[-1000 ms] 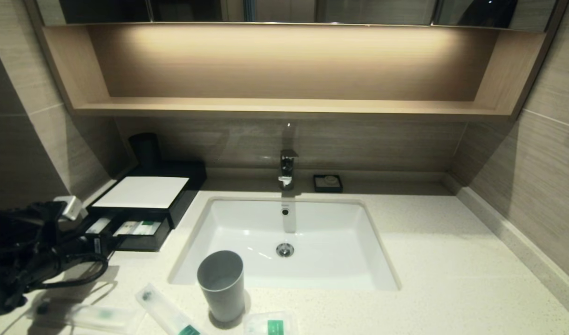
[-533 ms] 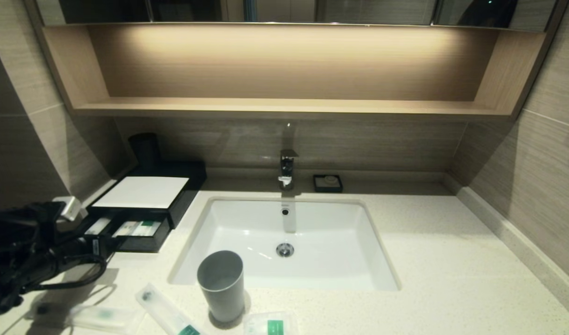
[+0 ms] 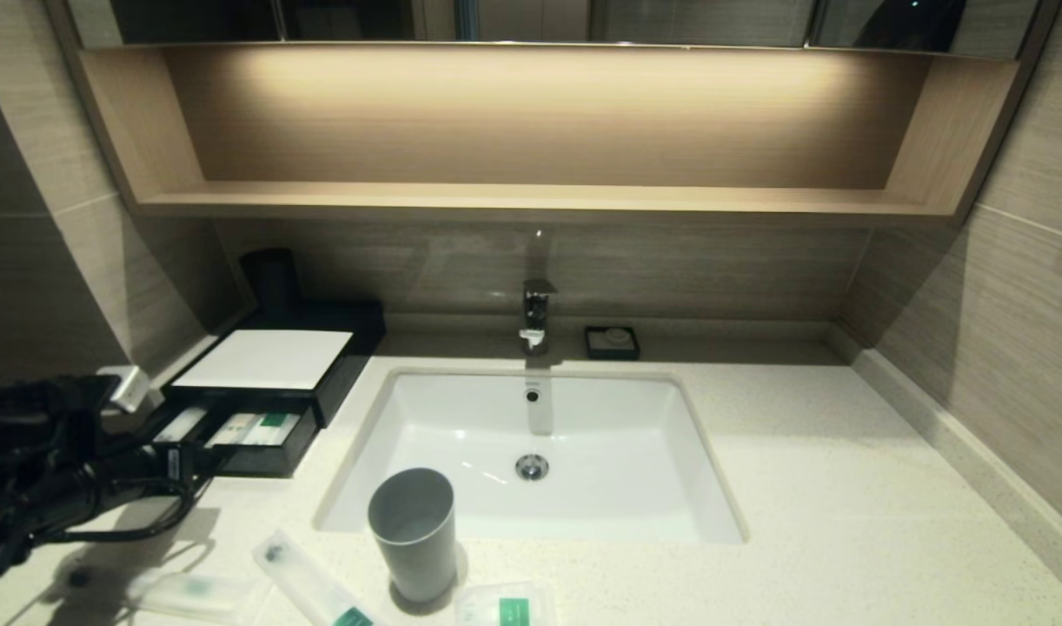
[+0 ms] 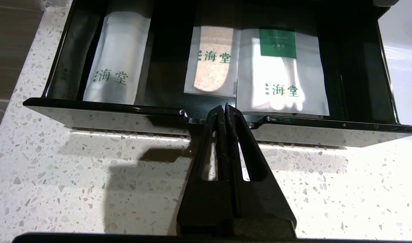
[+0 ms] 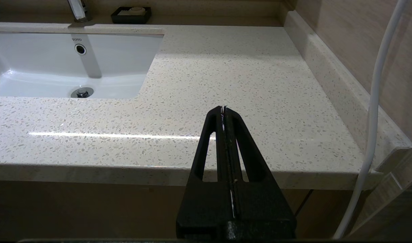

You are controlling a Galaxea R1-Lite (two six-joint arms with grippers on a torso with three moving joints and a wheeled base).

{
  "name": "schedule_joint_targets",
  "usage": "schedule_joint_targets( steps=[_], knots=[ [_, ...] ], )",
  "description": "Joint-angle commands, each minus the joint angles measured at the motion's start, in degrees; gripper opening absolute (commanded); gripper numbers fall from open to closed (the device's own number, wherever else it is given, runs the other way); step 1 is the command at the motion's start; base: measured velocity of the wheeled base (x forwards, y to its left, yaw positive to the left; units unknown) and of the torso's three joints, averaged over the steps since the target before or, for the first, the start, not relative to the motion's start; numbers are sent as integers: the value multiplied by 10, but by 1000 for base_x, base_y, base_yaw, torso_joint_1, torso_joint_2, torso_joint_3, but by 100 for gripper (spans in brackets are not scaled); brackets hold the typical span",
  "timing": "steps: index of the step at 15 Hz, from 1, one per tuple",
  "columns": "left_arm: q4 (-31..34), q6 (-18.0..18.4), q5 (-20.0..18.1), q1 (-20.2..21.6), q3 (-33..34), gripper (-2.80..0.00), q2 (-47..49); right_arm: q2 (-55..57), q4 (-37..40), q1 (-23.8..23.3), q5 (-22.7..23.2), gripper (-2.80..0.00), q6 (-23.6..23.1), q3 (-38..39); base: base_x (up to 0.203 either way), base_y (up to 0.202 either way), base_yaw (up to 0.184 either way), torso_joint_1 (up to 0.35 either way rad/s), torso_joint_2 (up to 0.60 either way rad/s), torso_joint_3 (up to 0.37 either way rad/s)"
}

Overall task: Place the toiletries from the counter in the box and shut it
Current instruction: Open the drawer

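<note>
The left gripper (image 4: 225,108) has its jaws pressed together, tips at the notch in the middle of the drawer (image 4: 327,130) front, at centre of the left wrist view; whether they hook the lip I cannot tell; in the head view the gripper (image 3: 202,458) sits at lower left, just at the drawer's (image 3: 262,456) near edge. The drawer stands pulled out of the box (image 3: 275,361), which lies at left of the head view on the counter (image 3: 844,522), beside the sink (image 3: 583,417); inside the drawer lie three packets: one (image 4: 116,57) at upper left of the wrist view, a narrow one (image 4: 212,60) at top centre, and one with a green label (image 4: 282,71) just right of it, the last two overlapping. Three toiletries lie on the counter along the bottom edge of the head view: a long packet (image 3: 192,591) at lower left, a second long packet (image 3: 309,587) slanting beside it, and a small packet (image 3: 507,606) at bottom centre; a grey cup (image 3: 414,530) stands between the last two. The right gripper (image 5: 223,109) hangs off the counter's (image 5: 243,84) front edge, jaws pressed together on nothing; a soap dish (image 3: 612,342) sits behind the sink, right of the tap (image 3: 537,315).
</note>
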Motion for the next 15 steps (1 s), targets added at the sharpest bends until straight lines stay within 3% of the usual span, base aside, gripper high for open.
schedule_joint_targets(
  steps=[1, 15],
  knots=[
    [18, 1, -1, 2, -2, -280, -22, 0, 0, 0, 0, -280, 0, 1, 0, 0, 0, 0, 0, 0],
    [32, -5, -3, 0, -39, -280, -10, 0, 0, 0, 0, -280, 0, 1, 0, 0, 0, 0, 0, 0]
  ],
)
